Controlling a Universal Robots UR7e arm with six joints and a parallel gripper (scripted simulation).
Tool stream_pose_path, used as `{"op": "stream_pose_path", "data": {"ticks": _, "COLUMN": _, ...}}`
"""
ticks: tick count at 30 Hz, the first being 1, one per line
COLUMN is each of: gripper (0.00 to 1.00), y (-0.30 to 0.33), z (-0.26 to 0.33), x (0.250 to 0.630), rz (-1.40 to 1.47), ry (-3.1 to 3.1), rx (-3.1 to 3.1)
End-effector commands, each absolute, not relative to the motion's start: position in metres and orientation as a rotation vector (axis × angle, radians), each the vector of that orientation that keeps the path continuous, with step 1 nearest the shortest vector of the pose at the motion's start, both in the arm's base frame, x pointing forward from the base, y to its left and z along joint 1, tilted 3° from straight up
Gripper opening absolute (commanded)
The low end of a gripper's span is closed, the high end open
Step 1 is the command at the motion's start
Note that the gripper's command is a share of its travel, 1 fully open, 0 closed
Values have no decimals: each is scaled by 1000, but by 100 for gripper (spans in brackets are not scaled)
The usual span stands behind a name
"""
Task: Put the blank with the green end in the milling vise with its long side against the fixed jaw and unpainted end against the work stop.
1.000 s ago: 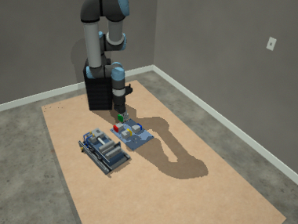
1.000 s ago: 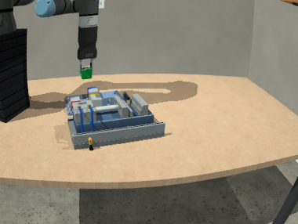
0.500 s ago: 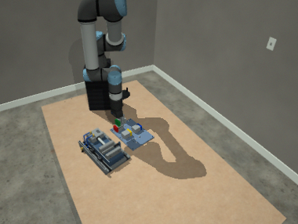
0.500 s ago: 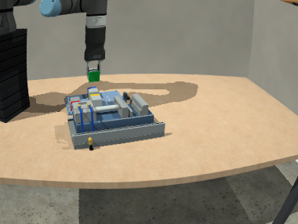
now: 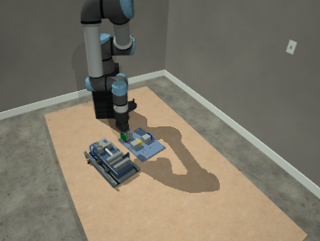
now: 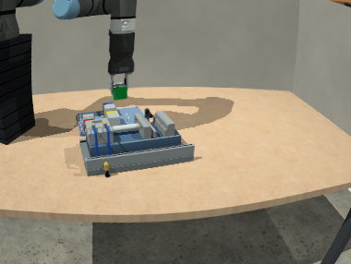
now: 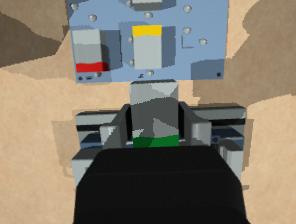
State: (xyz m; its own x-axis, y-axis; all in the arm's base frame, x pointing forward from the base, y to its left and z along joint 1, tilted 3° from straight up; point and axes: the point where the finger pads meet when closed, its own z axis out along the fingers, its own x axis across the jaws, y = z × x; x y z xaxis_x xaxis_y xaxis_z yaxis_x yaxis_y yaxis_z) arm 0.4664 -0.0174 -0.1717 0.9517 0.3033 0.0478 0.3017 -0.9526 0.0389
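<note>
Wrist view: claw point(image 7: 154, 131) clamped around the green-ended blank point(image 7: 153, 111).

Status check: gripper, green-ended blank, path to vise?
Gripper shut on grey green-ended blank, airborne. Blue-grey milling vise unloaded. Nothing between them.

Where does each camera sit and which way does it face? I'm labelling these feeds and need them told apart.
Top: high in the room, looking down at the table, vise and blue plate; the whole arm shows.
Exterior: at table height, in front of the vise, facing the wall; forearm and tool show.
Wrist: on the tool, looking down past both fingers at the plate; only the tool body shows.
Shared: all three show the green-ended blank gripped in the tool, above the plate.
</note>
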Motion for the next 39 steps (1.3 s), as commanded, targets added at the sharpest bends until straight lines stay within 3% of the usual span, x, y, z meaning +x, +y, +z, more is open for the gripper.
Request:
{"op": "stream_pose_path", "data": {"ticks": 1, "gripper": 0, "y": -23, "z": -172, "x": 473, "rz": 82, "ry": 477, "rx": 3073}}
{"op": "stream_pose_path", "data": {"ticks": 6, "gripper": 0, "y": -23, "z": -172, "x": 473, "rz": 82, "ry": 477, "rx": 3073}}
{"op": "stream_pose_path", "data": {"ticks": 11, "gripper": 0, "y": -55, "z": -170, "x": 509, "rz": 82, "ry": 477, "rx": 3073}}
{"op": "stream_pose_path", "data": {"ticks": 23, "gripper": 0, "y": -55, "z": -170, "x": 509, "rz": 82, "ry": 477, "rx": 3073}}
{"op": "stream_pose_path", "data": {"ticks": 28, "gripper": 0, "y": -94, "z": -168, "x": 552, "rz": 82, "ry": 477, "rx": 3073}}
{"op": "stream_pose_path", "data": {"ticks": 39, "gripper": 0, "y": -94, "z": -168, "x": 552, "rz": 82, "ry": 477, "rx": 3073}}
